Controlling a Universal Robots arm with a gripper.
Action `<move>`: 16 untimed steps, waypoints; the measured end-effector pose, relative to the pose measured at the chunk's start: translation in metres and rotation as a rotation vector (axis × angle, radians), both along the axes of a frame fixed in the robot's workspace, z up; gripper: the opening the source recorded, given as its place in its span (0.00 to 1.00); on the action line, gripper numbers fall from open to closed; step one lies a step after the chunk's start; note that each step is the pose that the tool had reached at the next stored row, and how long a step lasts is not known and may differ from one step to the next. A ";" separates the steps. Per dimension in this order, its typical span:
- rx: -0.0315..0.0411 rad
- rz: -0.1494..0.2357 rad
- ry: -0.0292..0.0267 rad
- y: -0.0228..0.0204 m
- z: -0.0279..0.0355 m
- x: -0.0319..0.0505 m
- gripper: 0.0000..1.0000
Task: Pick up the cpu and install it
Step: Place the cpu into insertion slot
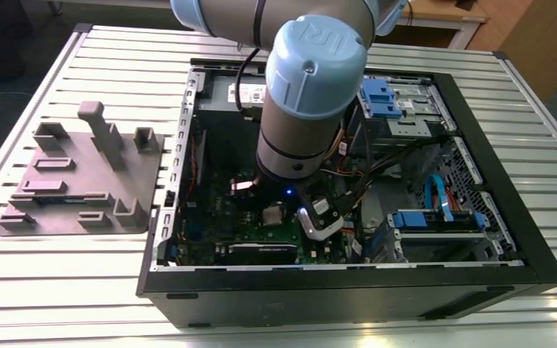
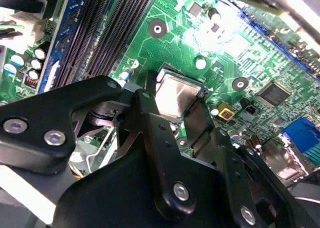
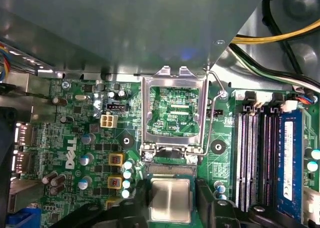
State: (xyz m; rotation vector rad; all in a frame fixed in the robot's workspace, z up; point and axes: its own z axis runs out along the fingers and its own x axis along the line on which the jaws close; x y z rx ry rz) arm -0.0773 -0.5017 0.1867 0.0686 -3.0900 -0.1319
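Slatted metal surface (image 1: 66, 290): carries an open black computer case (image 1: 336, 297) and, at the exterior view's left, a grey plastic holder tray with upright posts (image 1: 85, 181). Green motherboard (image 3: 85, 133): hinged silver socket frame (image 3: 146, 113) raised open, dark memory slots (image 3: 250, 158) beside it. Grey-and-blue arm (image 1: 303, 109): reaches steeply down into the case. Black pincer (image 3: 170, 202): apparently clenched on the small square silver-topped cpu (image 2: 176, 92), low over the socket by the frame's hinge; seated or not, unclear.
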 end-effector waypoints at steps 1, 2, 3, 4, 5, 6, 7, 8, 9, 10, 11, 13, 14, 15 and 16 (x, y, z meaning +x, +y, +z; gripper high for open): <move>0.0004 0.000 0.0002 0.0001 0.0003 0.0000 0.47; 0.0006 0.000 0.0002 0.0001 0.0003 0.0000 0.47; 0.0005 0.000 0.0002 0.0001 0.0004 0.0000 0.47; 0.0005 0.000 0.0003 0.0001 0.0005 0.0000 0.47; 0.0007 0.000 0.0003 0.0000 0.0010 0.0000 0.47; 0.0015 0.000 0.0003 0.0001 0.0018 0.0000 0.47; 0.0012 0.000 0.0009 0.0000 0.0036 -0.0001 0.47; 0.0013 0.000 0.0005 0.0000 0.0051 -0.0001 0.47; 0.0010 0.000 0.0005 0.0000 0.0062 -0.0001 0.47; 0.0013 0.000 0.0004 0.0001 0.0061 0.0000 0.47; 0.0013 0.000 0.0004 0.0001 0.0060 0.0000 0.47; 0.0026 0.000 0.0005 0.0000 0.0061 0.0000 0.47; 0.0040 0.000 0.0006 0.0000 0.0061 0.0000 0.47; 0.0057 0.000 0.0006 0.0001 0.0059 0.0000 0.47; 0.0067 -0.001 0.0006 0.0001 0.0055 0.0000 0.47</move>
